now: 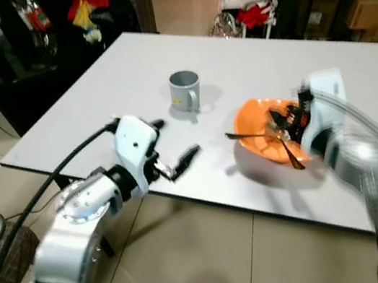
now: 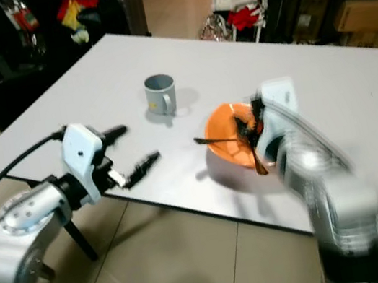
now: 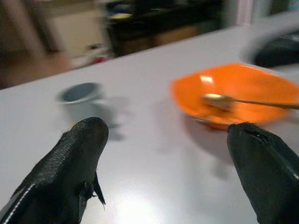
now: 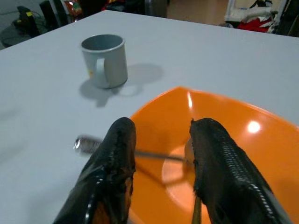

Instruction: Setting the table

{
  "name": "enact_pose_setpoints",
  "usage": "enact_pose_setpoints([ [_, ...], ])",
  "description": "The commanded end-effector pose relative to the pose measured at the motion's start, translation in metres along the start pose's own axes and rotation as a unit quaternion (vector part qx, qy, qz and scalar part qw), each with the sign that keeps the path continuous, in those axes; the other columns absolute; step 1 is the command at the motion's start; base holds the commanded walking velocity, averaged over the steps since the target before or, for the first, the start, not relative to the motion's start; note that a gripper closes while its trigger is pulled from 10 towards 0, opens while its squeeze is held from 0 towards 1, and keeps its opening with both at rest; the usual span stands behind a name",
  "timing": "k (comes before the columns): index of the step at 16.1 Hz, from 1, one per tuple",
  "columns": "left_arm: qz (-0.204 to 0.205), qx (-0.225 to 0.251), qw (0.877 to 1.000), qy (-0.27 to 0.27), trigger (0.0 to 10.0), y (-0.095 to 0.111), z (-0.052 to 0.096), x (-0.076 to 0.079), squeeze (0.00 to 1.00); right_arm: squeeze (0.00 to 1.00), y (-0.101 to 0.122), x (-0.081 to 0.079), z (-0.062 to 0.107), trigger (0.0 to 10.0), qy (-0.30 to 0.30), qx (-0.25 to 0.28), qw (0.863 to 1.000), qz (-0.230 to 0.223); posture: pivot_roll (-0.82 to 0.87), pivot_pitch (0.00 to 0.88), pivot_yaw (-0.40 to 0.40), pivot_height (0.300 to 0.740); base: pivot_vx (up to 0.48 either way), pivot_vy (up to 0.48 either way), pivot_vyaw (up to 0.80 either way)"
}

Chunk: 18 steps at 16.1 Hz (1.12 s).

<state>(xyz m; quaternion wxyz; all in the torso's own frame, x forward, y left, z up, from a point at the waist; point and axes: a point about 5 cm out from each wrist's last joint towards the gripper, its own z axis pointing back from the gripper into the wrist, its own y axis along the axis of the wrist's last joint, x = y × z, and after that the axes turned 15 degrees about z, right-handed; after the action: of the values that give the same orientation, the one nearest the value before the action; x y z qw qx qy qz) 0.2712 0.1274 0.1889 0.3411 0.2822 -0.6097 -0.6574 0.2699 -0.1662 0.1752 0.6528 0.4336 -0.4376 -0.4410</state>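
Right arm motion-blurred; right gripper [image 4: 161, 154] over orange bowl [image 1: 257, 135], fingers parted above the spoons, empty. Left gripper [image 1: 175, 147] spread wide, empty, near table [image 1: 92, 92] edge.

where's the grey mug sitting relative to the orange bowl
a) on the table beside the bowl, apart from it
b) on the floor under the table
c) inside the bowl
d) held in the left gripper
a: the grey mug stands upright on the white table, with bare tabletop between it and the orange bowl; the left gripper is open and empty near the table's edge.
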Motion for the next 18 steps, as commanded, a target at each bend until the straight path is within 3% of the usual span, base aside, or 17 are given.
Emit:
enact_pose_setpoints([
  [1, 0.000, 0.029, 0.997, 0.071, 10.0, 0.003, 0.001, -0.011, 0.00, 1.00, 0.007, 0.002, 0.010, 10.0, -0.018, 0.040, 0.999, 0.011, 0.04, 0.000, 0.007, 0.740, 0.000, 0.000, 0.53],
  [2, 0.013, 0.060, 0.992, 0.107, 10.0, 0.005, 0.001, -0.015, 0.44, 1.00, 0.003, -0.001, 0.016, 10.0, -0.028, 0.056, 0.998, 0.001, 0.04, 0.000, 0.011, 0.740, 0.000, 0.000, 0.80],
  [3, 0.021, 0.064, 0.990, 0.121, 10.0, 0.005, 0.000, -0.016, 0.75, 1.00, 0.000, -0.003, 0.020, 10.0, -0.030, 0.068, 0.997, 0.000, 0.04, 0.000, 0.013, 0.740, 0.000, 0.000, 0.80],
  [4, 0.026, 0.080, 0.988, 0.130, 10.0, 0.005, 0.000, -0.014, 1.00, 1.00, -0.002, -0.006, 0.023, 10.0, -0.028, 0.079, 0.996, -0.001, 0.04, 0.000, 0.016, 0.740, 0.000, 0.000, 0.80],
  [5, 0.027, 0.087, 0.987, 0.129, 10.0, 0.006, -0.001, -0.013, 1.00, 1.00, -0.002, -0.007, 0.024, 10.0, -0.027, 0.085, 0.996, -0.002, 0.04, 0.000, 0.016, 0.740, 0.000, 0.000, 0.80],
  [9, 0.031, 0.094, 0.980, 0.171, 10.0, 0.003, -0.001, -0.016, 1.00, 1.00, 0.000, -0.011, 0.027, 10.0, -0.022, 0.121, 0.991, -0.053, 0.04, 0.000, 0.009, 0.740, 0.000, 0.000, 0.80],
  [10, 0.029, 0.074, 0.980, 0.180, 10.0, 0.001, -0.001, -0.016, 1.00, 1.00, 0.000, -0.012, 0.027, 10.0, -0.021, 0.125, 0.990, -0.056, 0.04, 0.000, 0.007, 0.740, 0.000, 0.000, 0.80],
  [11, 0.025, 0.064, 0.985, 0.160, 10.0, -0.001, -0.002, -0.013, 0.94, 1.00, -0.001, -0.013, 0.025, 10.0, -0.024, 0.124, 0.990, -0.060, 0.05, 0.000, 0.005, 0.740, 0.000, 0.000, 0.80],
  [13, 0.020, 0.060, 0.983, 0.172, 10.0, -0.003, -0.001, -0.016, 0.64, 1.00, -0.003, -0.012, 0.022, 10.0, -0.031, 0.118, 0.991, -0.060, 0.05, 0.000, 0.006, 0.740, 0.000, 0.000, 0.80],
  [14, 0.025, 0.060, 0.984, 0.168, 10.0, -0.003, -0.002, -0.016, 0.59, 1.00, -0.005, -0.011, 0.022, 10.0, -0.036, 0.117, 0.991, -0.061, 0.05, 0.000, 0.006, 0.740, 0.000, 0.000, 0.80],
  [15, 0.024, 0.064, 0.984, 0.166, 10.0, -0.001, -0.002, -0.016, 0.46, 1.00, -0.006, -0.010, 0.021, 10.0, -0.038, 0.116, 0.991, -0.060, 0.04, 0.000, 0.011, 0.740, 0.000, 0.000, 0.80],
  [17, 0.018, 0.060, 0.984, 0.165, 10.0, -0.001, -0.003, -0.017, 0.00, 1.00, -0.009, -0.008, 0.021, 10.0, -0.048, 0.115, 0.991, -0.054, 0.04, 0.000, 0.018, 0.740, 0.000, 0.000, 0.80],
  [18, 0.013, 0.057, 0.984, 0.168, 10.0, -0.001, -0.003, -0.018, 0.00, 1.00, -0.010, -0.007, 0.022, 10.0, -0.055, 0.117, 0.991, -0.035, 0.04, 0.000, 0.024, 0.740, 0.000, 0.000, 0.80],
])
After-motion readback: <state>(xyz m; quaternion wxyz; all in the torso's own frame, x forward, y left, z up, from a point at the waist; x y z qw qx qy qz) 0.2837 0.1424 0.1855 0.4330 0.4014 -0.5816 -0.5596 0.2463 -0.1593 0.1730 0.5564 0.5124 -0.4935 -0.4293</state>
